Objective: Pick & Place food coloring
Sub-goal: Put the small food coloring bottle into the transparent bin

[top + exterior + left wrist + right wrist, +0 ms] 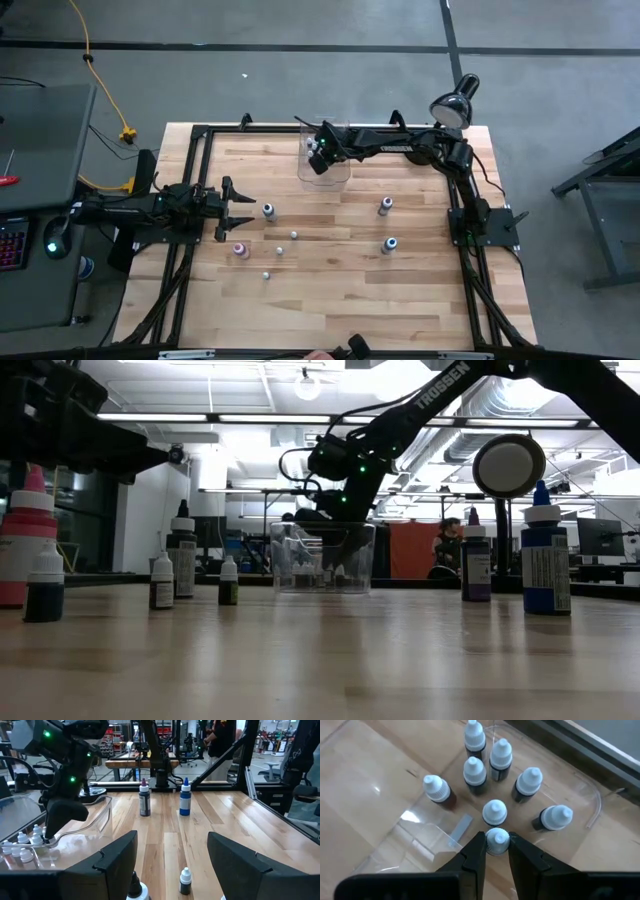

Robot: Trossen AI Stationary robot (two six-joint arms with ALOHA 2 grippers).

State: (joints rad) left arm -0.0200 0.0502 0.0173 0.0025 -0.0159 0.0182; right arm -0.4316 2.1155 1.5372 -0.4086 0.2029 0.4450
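Observation:
My right gripper [497, 844] reaches down into the clear plastic bin [338, 172] near the table's far edge and is shut on one small food coloring bottle [497, 839]. Several more white-capped bottles [495, 811] stand upright on the bin's floor around it. My left gripper [240, 207] hovers open by the table's left side, and a small bottle [268, 210] stands just to its right. In the left wrist view two small bottles [185, 880] stand on the wood between and ahead of its open fingers. My right gripper pinches the bottle by its white cap [497, 835] between its two fingertips, coming from above and pointing down into the bin. The bottle sits upright under the fingers. Its body is hidden by the cap and fingers, so whether it rests on the bin floor I cannot tell.
More bottles stand loose on the table: a purple one [385, 206] and a blue one [390, 245] on the right half, a pink one [240, 250] and tiny ones [280, 251] on the left half. A black frame rims the table, and a lamp [455, 103] stands at the far right corner.

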